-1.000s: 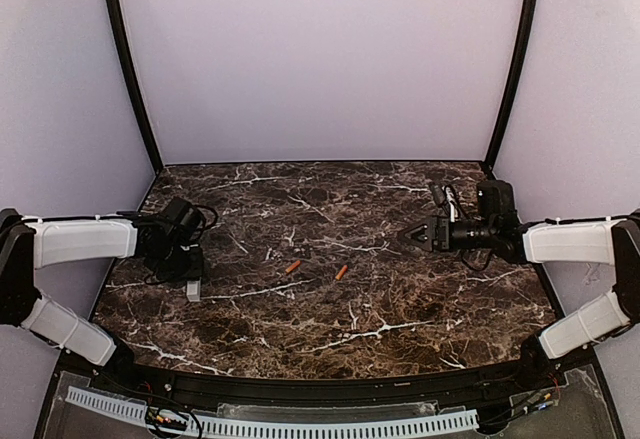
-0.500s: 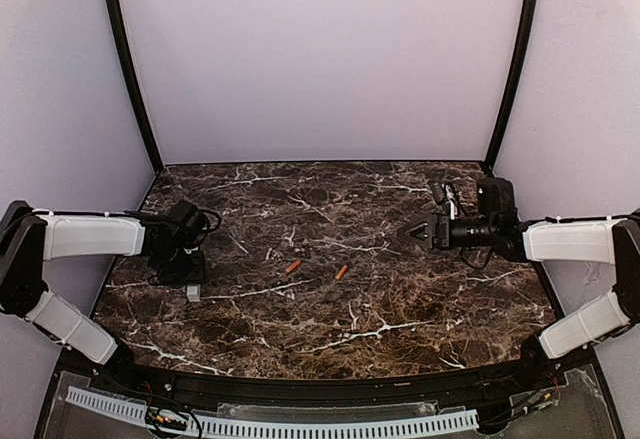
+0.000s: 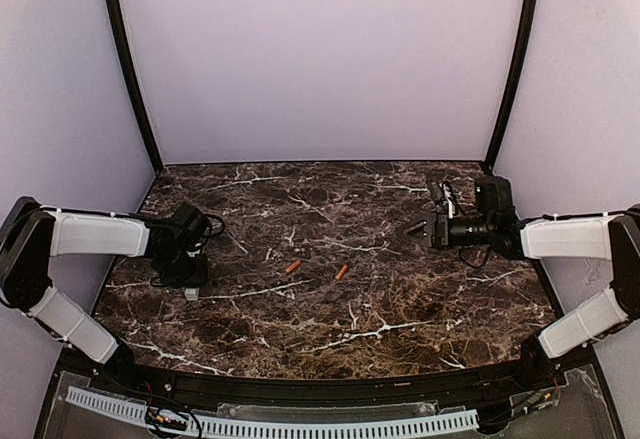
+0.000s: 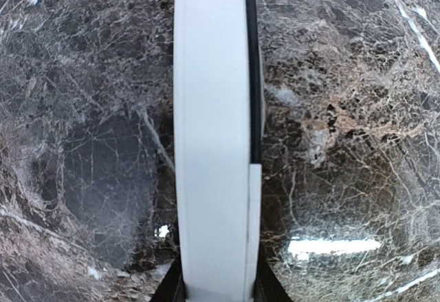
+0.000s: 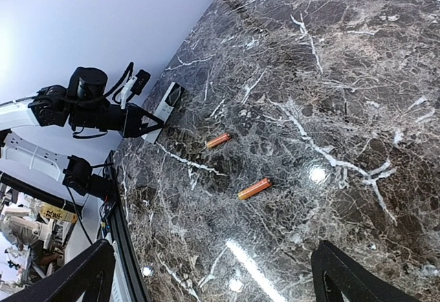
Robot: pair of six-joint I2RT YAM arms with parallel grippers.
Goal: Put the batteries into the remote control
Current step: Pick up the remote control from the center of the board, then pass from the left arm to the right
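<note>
Two arms extended, left tool (image 3: pixel 190 277) (pointing down) pinching remote control (image 4: pixel 210 144).

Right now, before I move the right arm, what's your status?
Left gripper shut on remote control. Right gripper open, empty, above table. Both batteries loose mid-table, apart. Nothing between right gripper and them.

The dark brown marble-veined worktop (image 3: pixel 400 309) is polished and glossy, with bright glare spots. The slim white plastic remote control (image 4: pixel 210 144) looks smooth and satin-matt. On the worktop, the small orange-red batteries (image 5: pixel 254 189) look smooth and slightly shiny.
</note>
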